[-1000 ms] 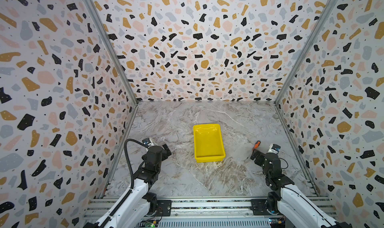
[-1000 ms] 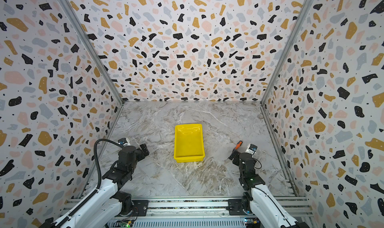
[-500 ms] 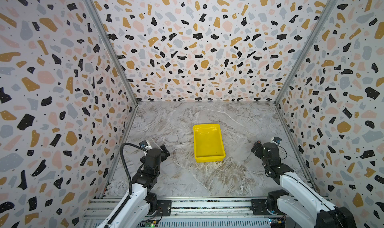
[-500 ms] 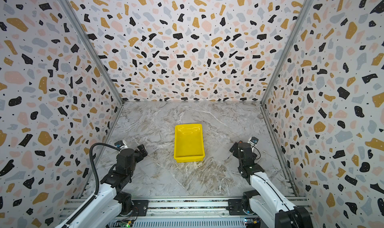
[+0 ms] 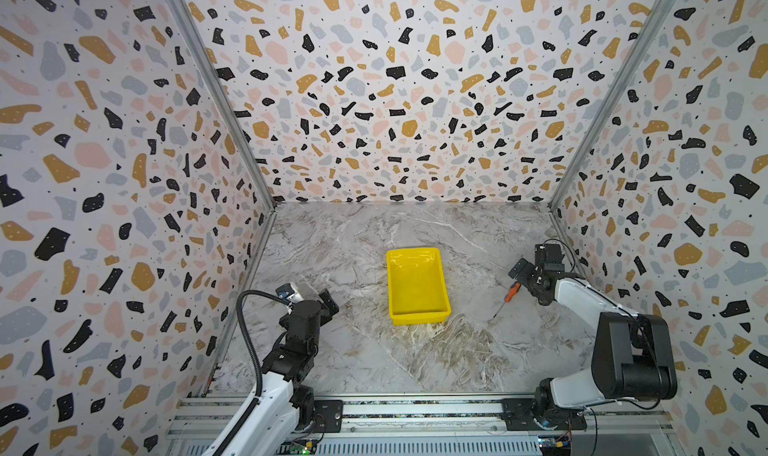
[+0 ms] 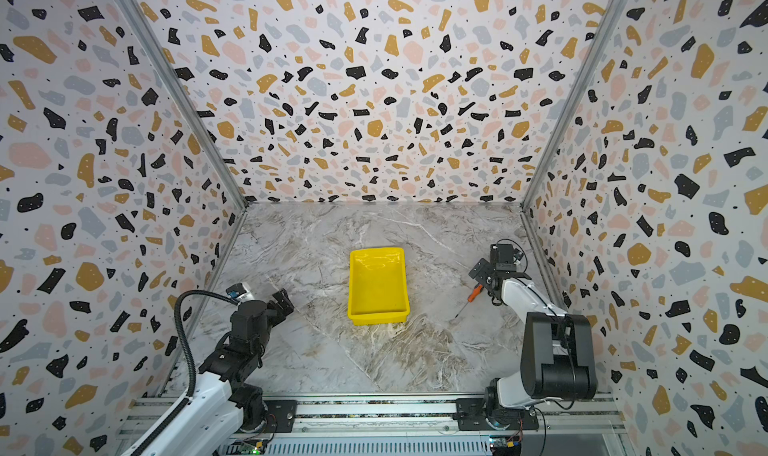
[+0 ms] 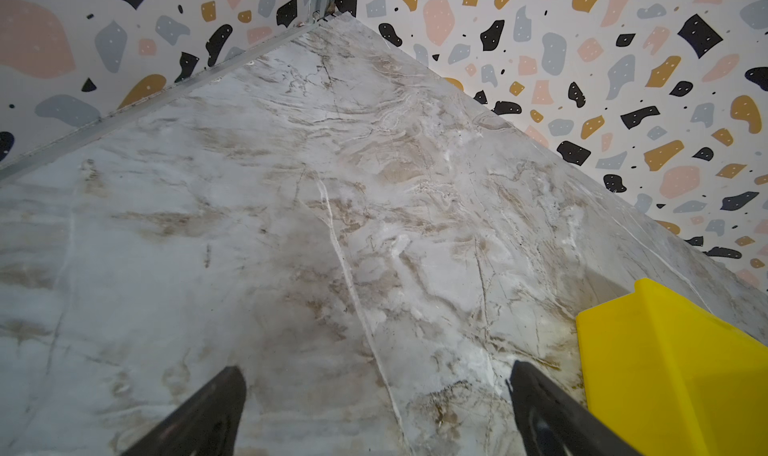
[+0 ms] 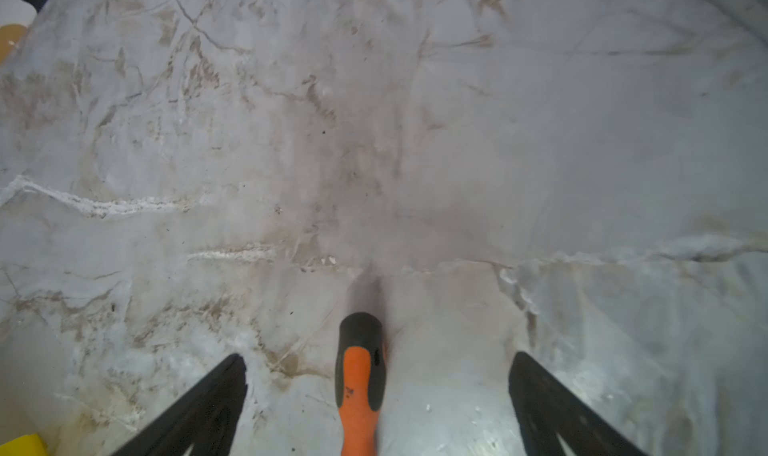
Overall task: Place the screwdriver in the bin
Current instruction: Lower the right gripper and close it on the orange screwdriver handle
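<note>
Slim screwdriver (image 5: 510,294) lying flat on the veined, marble-look table (image 5: 374,350) to the right of the glossy yellow bin (image 5: 419,319), a little apart from it.
Its long axis runs diagonally: black-capped orange handle toward the far right, thin dark shaft toward the near left. The right gripper (image 8: 377,357) straddles the handle, fingers spread wide and not gripping it. The left gripper (image 7: 376,367) also gapes wide, holding nothing.
</note>
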